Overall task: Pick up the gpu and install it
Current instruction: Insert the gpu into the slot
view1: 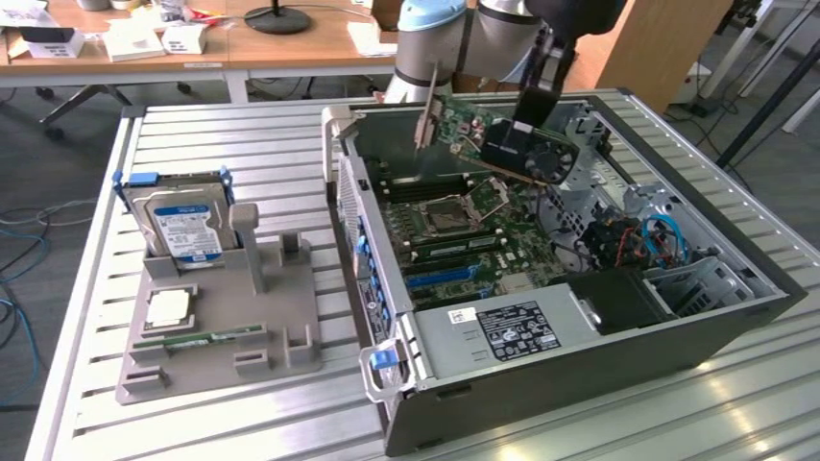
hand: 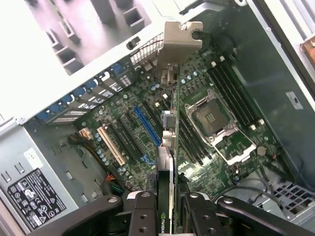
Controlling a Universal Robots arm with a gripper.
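Our end effector point(hand: 170, 216), partly closed, pinches the gpu point(view1: 477, 123), a thin green card with black fan and silver bracket, on edge above the far end of the motherboard point(view1: 448, 230) in the open dark computer case point(view1: 717, 322); we judge it light, stiff, fragile, best gripped across its flat faces.

The gpu point(hand: 164, 219) is showing the NVIDIA name and eye logo; the power supply label point(hand: 37, 194) is carrying print too small to read.
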